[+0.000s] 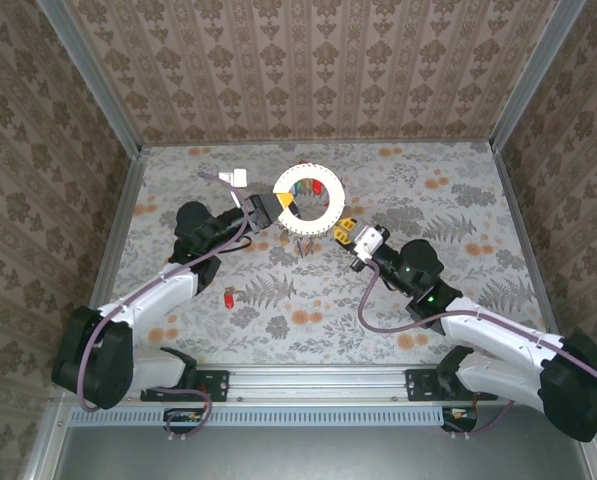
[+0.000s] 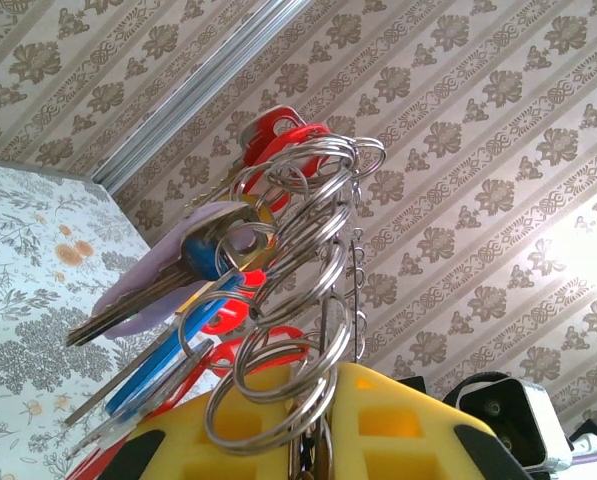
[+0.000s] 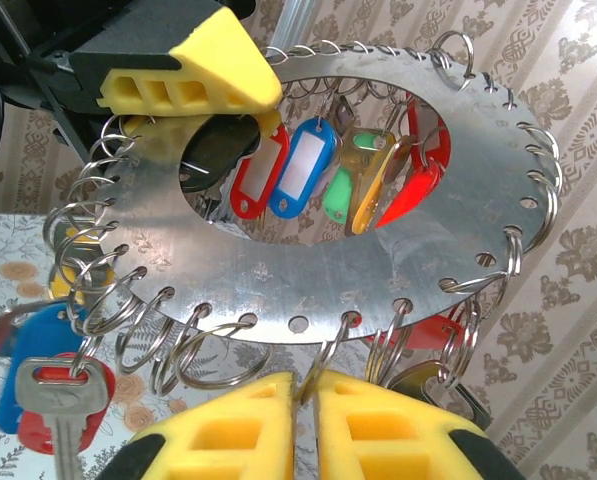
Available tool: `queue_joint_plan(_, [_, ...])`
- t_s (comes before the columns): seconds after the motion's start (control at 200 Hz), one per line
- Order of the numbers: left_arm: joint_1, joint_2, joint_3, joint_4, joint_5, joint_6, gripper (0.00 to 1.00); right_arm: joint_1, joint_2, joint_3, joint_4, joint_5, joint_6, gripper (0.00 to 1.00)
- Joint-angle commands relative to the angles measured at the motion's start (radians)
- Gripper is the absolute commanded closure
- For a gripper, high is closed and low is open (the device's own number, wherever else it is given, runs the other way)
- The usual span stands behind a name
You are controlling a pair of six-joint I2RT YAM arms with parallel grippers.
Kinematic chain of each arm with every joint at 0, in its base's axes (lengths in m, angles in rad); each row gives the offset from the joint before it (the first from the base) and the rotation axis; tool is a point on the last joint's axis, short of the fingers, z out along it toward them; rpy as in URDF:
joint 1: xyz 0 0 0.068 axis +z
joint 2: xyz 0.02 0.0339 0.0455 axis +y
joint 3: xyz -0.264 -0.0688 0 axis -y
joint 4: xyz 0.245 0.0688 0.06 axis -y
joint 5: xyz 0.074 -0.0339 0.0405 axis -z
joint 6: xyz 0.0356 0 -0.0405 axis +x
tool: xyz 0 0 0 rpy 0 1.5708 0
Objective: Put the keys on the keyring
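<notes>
Top external view is showing the bench point(image 1: 458, 200) with the left arm point(image 1: 168, 290) and right arm point(image 1: 478, 325) both reaching toward the far middle. That's where the keyring point(image 1: 316, 224) is sitting, held up off the surface as far as I'm judging it. Just one keyring, and in the right wrist view it's looking like a flat sheet-metal disc with holes all round the rim, many of them carrying a split ring point(image 3: 213, 360). I'm guessing it's handling stiff but thin, slick on the faces and jangly with everything dangling off it, so pinching the flat band at the rim is the sensible hold. The left fingers point(image 3: 223, 65) are doing exactly that, clamping the disc at its edge. The right fingers point(image 3: 228, 430) are sitting just under the opposite edge, closed almost together, with one split ring dipping into the slit between them; whether they're really pinching it I'm not able to tell. Keys point(image 3: 303, 165): I'm counting five coloured tags hanging behind the central hole (red, blue, green, amber, red), plus a silver key in front of a red tag point(image 3: 63, 405) dangling lower left, with more hiding behind. One loose red one point(image 1: 227, 298) is lying on the bench near the left arm. Those are looking light and tiny, so grabbing the plastic head is making more sense than the blade.
</notes>
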Motion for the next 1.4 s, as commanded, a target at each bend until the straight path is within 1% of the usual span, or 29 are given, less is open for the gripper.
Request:
queue_joint_plan(0.0, [-0.004, -0.037, 0.04, 0.053, -0.006, 0.017, 1.0, 0.009, 0.009, 0.001, 0.062, 0.046, -0.016, 0.89])
queue_joint_plan(0.18, [-0.003, -0.041, 0.034, 0.046, -0.014, 0.019, 1.0, 0.01, -0.002, -0.007, 0.082, 0.057, -0.008, 0.92])
queue_joint_plan(0.25, [-0.004, -0.04, 0.034, 0.046, -0.012, 0.019, 1.0, 0.011, -0.007, -0.006, 0.082, 0.052, -0.006, 0.89])
queue_joint_plan(0.4, [-0.004, -0.039, 0.039, 0.044, -0.013, 0.016, 1.0, 0.011, -0.004, 0.001, 0.078, 0.043, 0.003, 0.87])
queue_joint_plan(0.785, [-0.005, -0.036, 0.04, 0.041, -0.012, 0.014, 1.0, 0.012, 0.026, 0.008, 0.133, 0.055, 0.02, 0.87])
queue_joint_plan(0.855, [-0.005, -0.036, 0.04, 0.039, -0.014, 0.014, 1.0, 0.013, 0.029, 0.011, 0.125, 0.05, 0.018, 0.91])
queue_joint_plan(0.91, [-0.005, -0.036, 0.04, 0.038, -0.016, 0.013, 1.0, 0.012, 0.03, 0.009, 0.121, 0.051, 0.017, 0.93])
queue_joint_plan(0.97, [-0.005, -0.037, 0.039, 0.036, -0.023, 0.014, 1.0, 0.014, 0.029, 0.005, 0.115, 0.052, 0.01, 0.99])
queue_joint_plan(1.03, [-0.004, -0.041, 0.036, 0.027, -0.039, 0.015, 1.0, 0.013, 0.021, 0.003, 0.082, 0.059, -0.005, 1.0])
queue_joint_plan(1.09, [-0.002, -0.051, 0.033, -0.014, -0.07, 0.021, 1.0, 0.014, 0.008, 0.001, 0.05, 0.07, -0.016, 1.0])
queue_joint_plan(1.125, [0.001, -0.058, 0.033, -0.057, -0.074, 0.03, 0.98, 0.014, 0.0, 0.004, 0.023, 0.073, -0.016, 1.0])
queue_joint_plan(1.135, [0.001, -0.059, 0.033, -0.071, -0.098, 0.033, 0.97, 0.014, -0.003, 0.006, 0.012, 0.074, -0.017, 1.0])
queue_joint_plan(1.16, [0.003, -0.066, 0.03, -0.097, -0.116, 0.043, 0.96, 0.014, -0.01, 0.013, -0.015, 0.073, -0.015, 1.0])
queue_joint_plan(1.23, [0.003, -0.085, 0.017, -0.185, -0.172, 0.055, 0.85, 0.012, -0.025, 0.032, -0.075, 0.073, 0.012, 1.0])
queue_joint_plan(1.3, [0.007, -0.1, 0.004, -0.274, -0.213, 0.065, 0.84, 0.013, -0.034, 0.048, -0.112, 0.059, 0.045, 1.0])
queue_joint_plan(1.345, [0.008, -0.108, -0.005, -0.327, -0.24, 0.061, 0.8, 0.009, -0.034, 0.063, -0.147, 0.036, 0.064, 1.0])
queue_joint_plan(1.39, [0.01, -0.108, -0.017, -0.357, -0.248, 0.054, 0.82, 0.008, -0.03, 0.082, -0.188, 0.022, 0.086, 1.0])
